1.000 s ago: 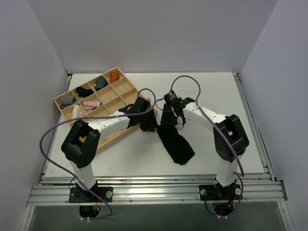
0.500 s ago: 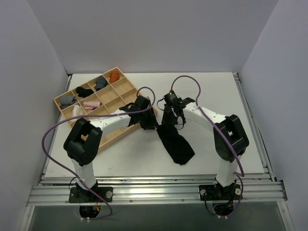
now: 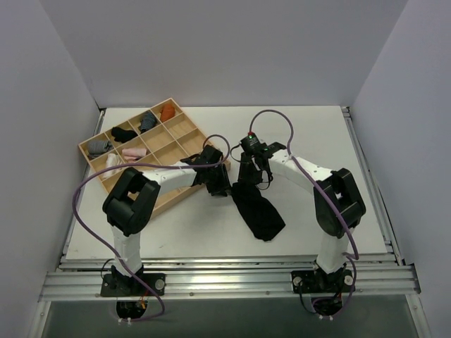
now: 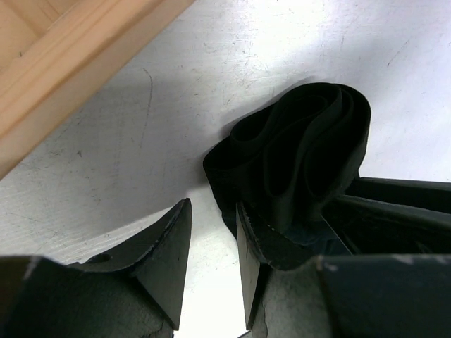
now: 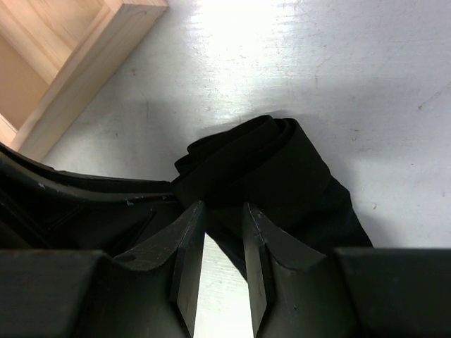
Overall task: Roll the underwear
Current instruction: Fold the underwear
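Observation:
The black underwear (image 3: 259, 211) lies on the white table, stretched from the centre toward the front right. Its far end is rolled into a loose coil, seen in the left wrist view (image 4: 310, 151) and the right wrist view (image 5: 261, 165). My left gripper (image 3: 224, 184) sits at the left side of the coil, jaws a little apart over bare table (image 4: 211, 243), its right finger (image 4: 248, 260) touching the fabric's edge. My right gripper (image 3: 248, 176) is at the coil's far side, jaws narrowly apart (image 5: 222, 232), with fabric at the fingertips.
A wooden compartment tray (image 3: 184, 127) stands at the back left, holding grey, black, pink and orange rolled bundles. Its corner is close to both grippers (image 4: 63, 63) (image 5: 84, 70). The left gripper's body fills the left of the right wrist view (image 5: 70, 204).
My left arm's elbow has swung to the right and its gripper has edged closer to the coil. The right arm and the underwear have stayed put.

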Robot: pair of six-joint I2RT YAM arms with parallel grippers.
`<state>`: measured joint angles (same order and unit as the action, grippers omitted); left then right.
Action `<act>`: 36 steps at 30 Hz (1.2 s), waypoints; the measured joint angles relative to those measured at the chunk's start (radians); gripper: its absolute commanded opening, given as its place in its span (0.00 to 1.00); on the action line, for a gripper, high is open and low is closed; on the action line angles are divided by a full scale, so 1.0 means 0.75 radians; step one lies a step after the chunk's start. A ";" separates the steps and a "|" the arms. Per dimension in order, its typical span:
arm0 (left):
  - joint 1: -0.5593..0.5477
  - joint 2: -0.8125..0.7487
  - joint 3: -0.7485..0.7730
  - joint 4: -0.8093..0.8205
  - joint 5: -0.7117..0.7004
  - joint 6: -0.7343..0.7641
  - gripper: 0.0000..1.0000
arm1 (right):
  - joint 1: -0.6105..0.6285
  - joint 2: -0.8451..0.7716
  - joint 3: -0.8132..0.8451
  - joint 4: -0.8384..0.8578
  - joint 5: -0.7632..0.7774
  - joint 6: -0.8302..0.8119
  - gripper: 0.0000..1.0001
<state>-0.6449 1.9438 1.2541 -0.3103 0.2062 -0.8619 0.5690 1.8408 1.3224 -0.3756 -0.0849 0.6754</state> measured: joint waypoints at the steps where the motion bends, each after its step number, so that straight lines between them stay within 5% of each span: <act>1: 0.000 0.002 0.000 0.000 0.000 0.000 0.40 | 0.000 -0.003 0.000 -0.004 0.001 -0.010 0.24; 28: 0.057 -0.047 0.002 0.123 0.094 -0.058 0.40 | 0.002 0.004 -0.078 0.065 -0.048 -0.171 0.18; 36: 0.056 0.026 0.002 0.125 0.114 -0.060 0.34 | 0.006 0.028 -0.093 0.095 -0.065 -0.170 0.24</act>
<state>-0.6025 1.9636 1.2556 -0.2165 0.2916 -0.9066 0.5732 1.8618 1.2526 -0.3046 -0.1337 0.5476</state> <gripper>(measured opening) 0.357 0.226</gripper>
